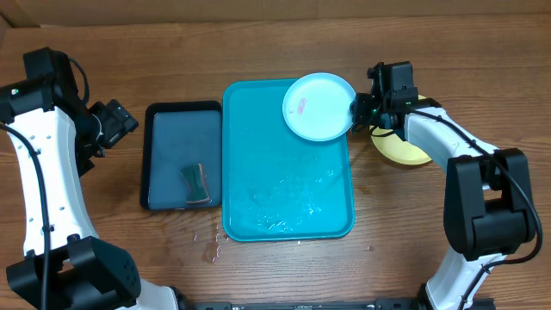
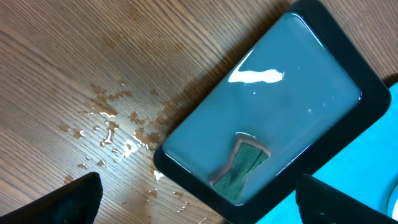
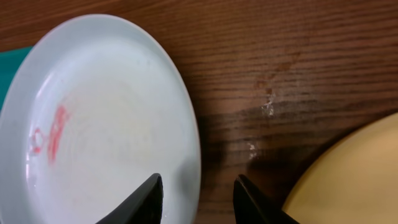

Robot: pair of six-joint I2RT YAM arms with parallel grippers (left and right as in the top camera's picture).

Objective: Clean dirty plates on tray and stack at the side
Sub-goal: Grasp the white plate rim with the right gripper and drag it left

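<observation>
At the turquoise tray's (image 1: 258, 138) far right corner, right gripper (image 1: 355, 108) has its still open fingers around the red-smeared blue plate's rim; yellow plate (image 1: 405, 153) right of tray; left gripper (image 1: 119, 120) released, left of tray.

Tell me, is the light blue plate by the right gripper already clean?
No: the light blue plate has a red smear on its face in the right wrist view.
</observation>
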